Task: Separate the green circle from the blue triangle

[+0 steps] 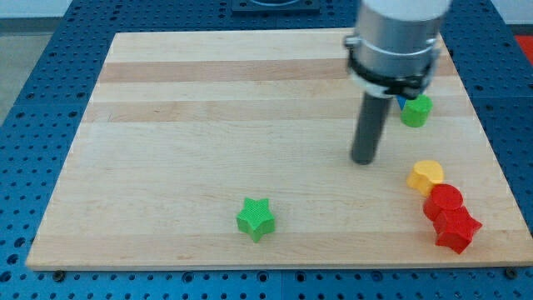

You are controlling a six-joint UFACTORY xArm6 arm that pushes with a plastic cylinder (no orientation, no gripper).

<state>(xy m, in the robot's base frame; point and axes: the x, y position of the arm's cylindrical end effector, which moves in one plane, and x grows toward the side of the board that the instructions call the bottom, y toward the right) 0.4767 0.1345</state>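
Note:
The green circle [415, 110] sits near the board's right edge, at the view's upper right. A sliver of blue, the blue triangle [401, 103], shows at its left side, touching it and mostly hidden behind my arm. My tip [362, 160] rests on the board, below and to the left of the green circle, about one block's width away from it.
A yellow heart [425, 176], a red circle [443, 202] and a red star [456, 229] cluster at the view's lower right, touching each other. A green star [256, 218] lies near the bottom centre. The wooden board [208, 108] sits on a blue perforated table.

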